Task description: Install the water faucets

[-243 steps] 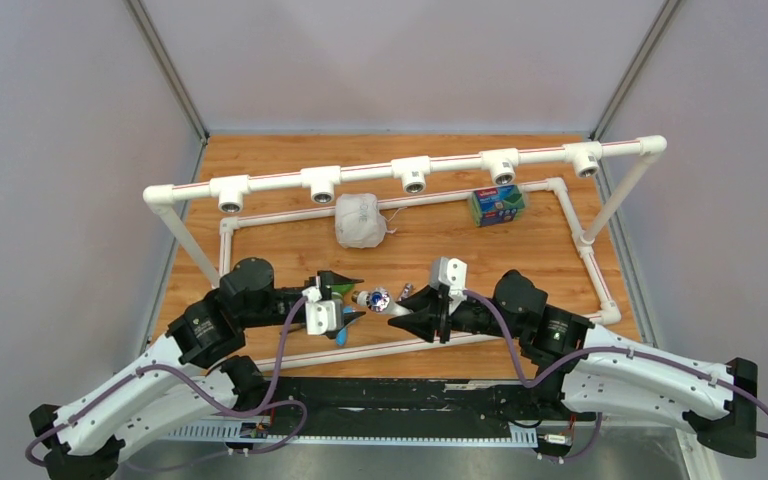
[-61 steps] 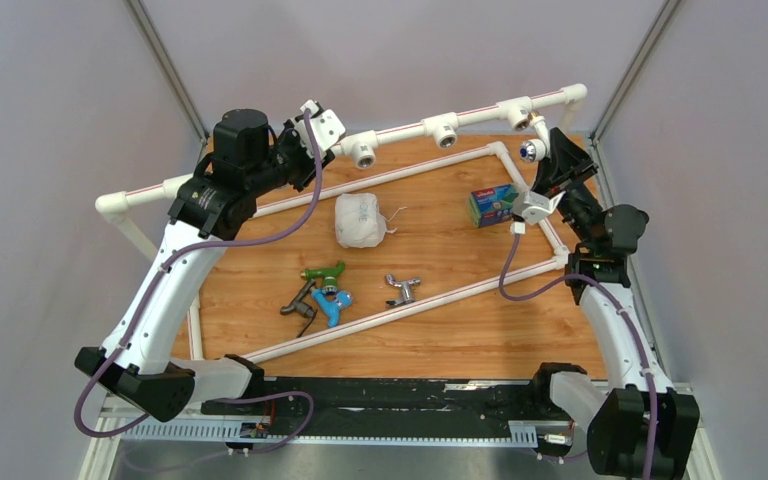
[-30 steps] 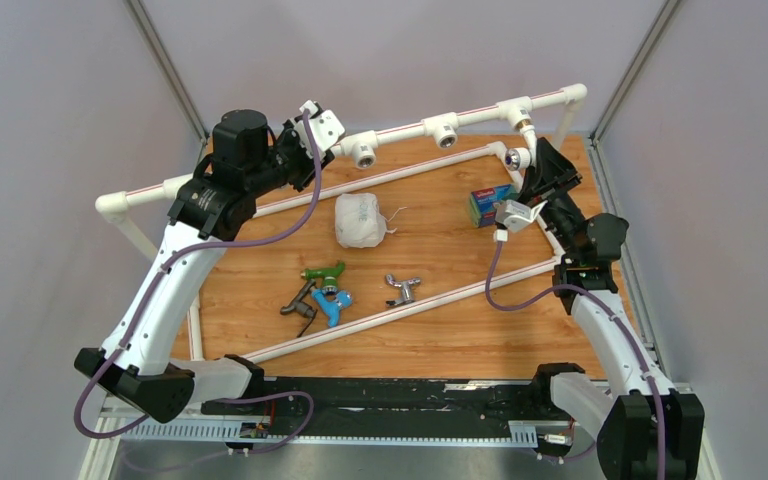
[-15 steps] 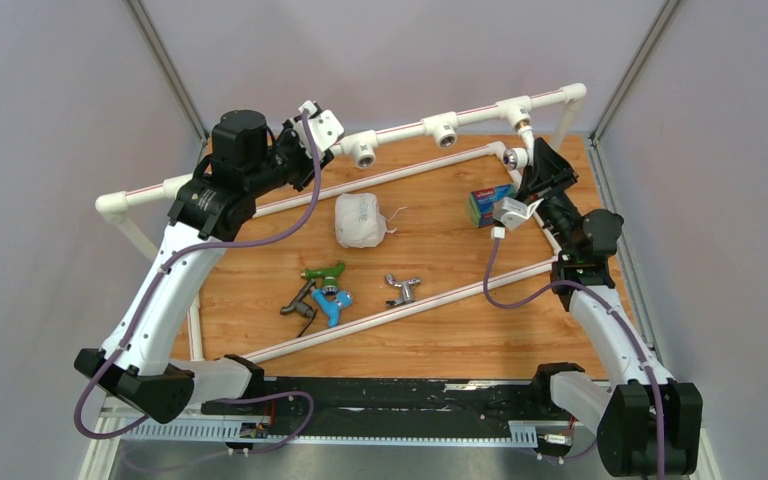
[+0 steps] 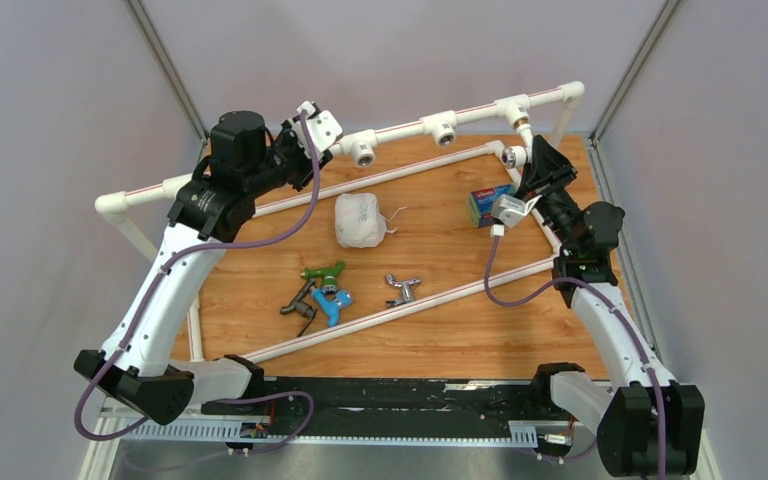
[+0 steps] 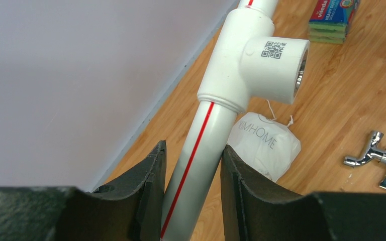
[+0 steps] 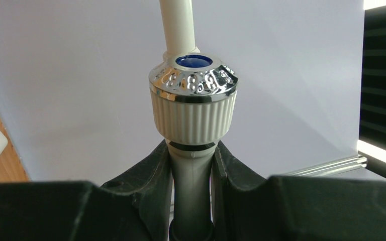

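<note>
My right gripper [image 5: 520, 165] [image 7: 192, 150] is shut on the white faucet [image 5: 511, 155] [image 7: 193, 108], holding its stem just below the ribbed knob. The faucet hangs right under the right-hand tee fitting [image 5: 516, 108] of the raised pipe rail [image 5: 400, 127], with its brass end pointing up at the tee. My left gripper [image 5: 305, 140] [image 6: 193, 150] is shut on that red-striped rail [image 6: 203, 135], beside another tee [image 6: 261, 55]. On the table lie the green [image 5: 322, 271], blue [image 5: 333, 300], dark grey [image 5: 298, 303] and chrome [image 5: 401, 288] [image 6: 377, 155] faucets.
A white cloth bag [image 5: 358, 220] [image 6: 269, 143] and a sponge pack [image 5: 490, 203] [image 6: 334, 17] lie on the wooden table under the rail. The frame's lower pipe [image 5: 410, 310] runs aslant in front of the loose faucets. Grey walls close in at the back and both sides.
Over the last two seconds my right gripper has carried the white faucet left, to under the right-hand tee; lately it has hardly moved. The left gripper holds the raised rail still.
</note>
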Tool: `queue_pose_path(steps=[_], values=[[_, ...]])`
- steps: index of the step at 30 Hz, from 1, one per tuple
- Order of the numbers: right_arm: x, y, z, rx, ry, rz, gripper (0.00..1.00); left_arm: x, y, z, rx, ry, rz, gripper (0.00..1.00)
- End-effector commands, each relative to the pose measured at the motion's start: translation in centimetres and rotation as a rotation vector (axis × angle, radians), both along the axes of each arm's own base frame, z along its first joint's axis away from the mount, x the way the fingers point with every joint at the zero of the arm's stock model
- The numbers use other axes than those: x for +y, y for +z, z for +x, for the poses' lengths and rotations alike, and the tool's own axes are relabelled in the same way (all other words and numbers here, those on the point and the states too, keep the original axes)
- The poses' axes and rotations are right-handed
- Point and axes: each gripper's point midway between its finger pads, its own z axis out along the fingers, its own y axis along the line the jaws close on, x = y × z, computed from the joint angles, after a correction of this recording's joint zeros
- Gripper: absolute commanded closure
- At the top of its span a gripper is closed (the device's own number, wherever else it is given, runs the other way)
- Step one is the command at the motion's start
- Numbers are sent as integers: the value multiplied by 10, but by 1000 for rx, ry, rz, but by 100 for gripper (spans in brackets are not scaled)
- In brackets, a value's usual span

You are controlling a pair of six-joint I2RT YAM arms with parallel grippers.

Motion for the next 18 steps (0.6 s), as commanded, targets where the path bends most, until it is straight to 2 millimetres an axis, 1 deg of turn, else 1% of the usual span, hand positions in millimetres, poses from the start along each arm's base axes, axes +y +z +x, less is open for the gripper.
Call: queue_pose_path(steps=[1, 3, 4, 6, 11, 15, 18], values=[[-9, 9, 7, 9, -38, -31, 100, 0, -19, -36, 181, 15, -102, 100], [-9, 12, 7, 16, -28, -31, 100, 1, -22, -37, 186, 11, -98, 100], [-16, 15, 7, 22, -25, -19, 100, 1, -23, -38, 185, 8, -98, 100], [-15, 19, 5, 27, 5, 1, 100, 0, -24, -39, 190, 2, -98, 100], [-12, 13, 11, 68, 25, 11, 100, -3, -22, -42, 186, -16, -112, 100], [-12, 8, 9, 44, 23, 13, 100, -5, -19, -44, 185, -27, -125, 100], [-5, 10, 9, 25, 28, -3, 100, -5, -20, -45, 189, -27, -134, 100]])
